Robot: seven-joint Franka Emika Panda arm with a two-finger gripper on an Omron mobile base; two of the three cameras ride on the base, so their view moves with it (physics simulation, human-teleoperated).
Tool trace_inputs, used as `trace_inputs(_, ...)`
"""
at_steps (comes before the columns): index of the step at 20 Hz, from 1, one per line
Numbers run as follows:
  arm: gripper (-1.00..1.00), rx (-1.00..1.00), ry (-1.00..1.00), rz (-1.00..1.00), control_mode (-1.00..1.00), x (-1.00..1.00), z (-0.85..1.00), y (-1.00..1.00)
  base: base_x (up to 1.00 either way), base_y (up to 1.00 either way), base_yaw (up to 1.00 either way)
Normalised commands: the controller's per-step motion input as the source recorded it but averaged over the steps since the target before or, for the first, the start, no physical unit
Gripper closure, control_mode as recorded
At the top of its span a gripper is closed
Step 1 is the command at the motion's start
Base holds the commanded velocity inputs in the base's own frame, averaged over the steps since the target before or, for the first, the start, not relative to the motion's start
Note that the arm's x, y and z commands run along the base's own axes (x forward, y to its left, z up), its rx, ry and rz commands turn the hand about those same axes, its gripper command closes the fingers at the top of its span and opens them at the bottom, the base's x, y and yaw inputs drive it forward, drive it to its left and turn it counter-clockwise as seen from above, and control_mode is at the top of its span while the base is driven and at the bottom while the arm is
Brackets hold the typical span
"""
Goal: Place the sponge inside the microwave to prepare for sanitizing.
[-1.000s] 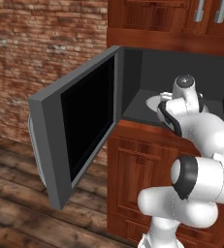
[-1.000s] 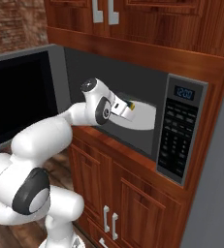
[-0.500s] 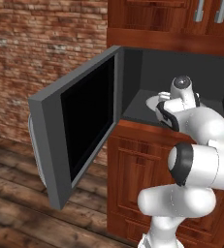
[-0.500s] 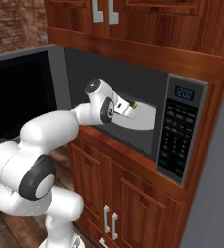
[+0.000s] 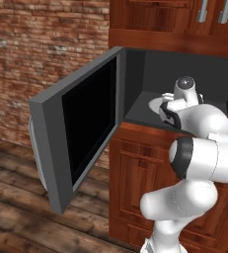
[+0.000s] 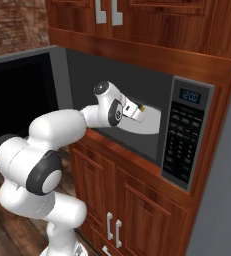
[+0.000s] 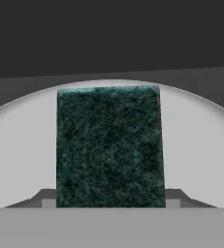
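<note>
The sponge (image 7: 108,145) is a dark green block held upright between my gripper's (image 7: 109,199) fingertips (image 7: 46,197), so the gripper is shut on it. It hangs just over the pale round turntable (image 7: 198,145) inside the microwave (image 6: 187,135). In the right base view my gripper (image 6: 138,108) reaches into the dark grey cavity with a yellowish edge of the sponge (image 6: 142,107) showing at its tip. The black glass door (image 5: 88,123) stands swung open to the left. From the left base view the hand (image 5: 177,101) sits above the turntable (image 5: 154,103).
Wooden cabinets lie above (image 6: 137,20) and below (image 6: 137,200) the microwave. The keypad panel (image 6: 184,135) flanks the cavity on the right. A brick wall (image 5: 46,44) and plank floor (image 5: 17,217) lie beyond the open door.
The hand has edged slightly deeper into the cavity while the arm's elbow swung up and closer. The sponge stays held in the gripper.
</note>
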Motion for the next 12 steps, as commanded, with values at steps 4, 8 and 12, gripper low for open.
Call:
trace_inputs(4,1.00,0.00,0.00,0.00,-1.00,0.00,-0.01,-0.17,0.00,0.00,0.00)
trace_inputs(8,1.00,0.01,0.00,0.00,-1.00,0.00,-0.20,0.00,0.00,0.00,0.00)
trace_inputs(12,1.00,0.03,0.00,0.00,-1.00,0.03,-0.39,0.00,0.00,0.00,0.00)
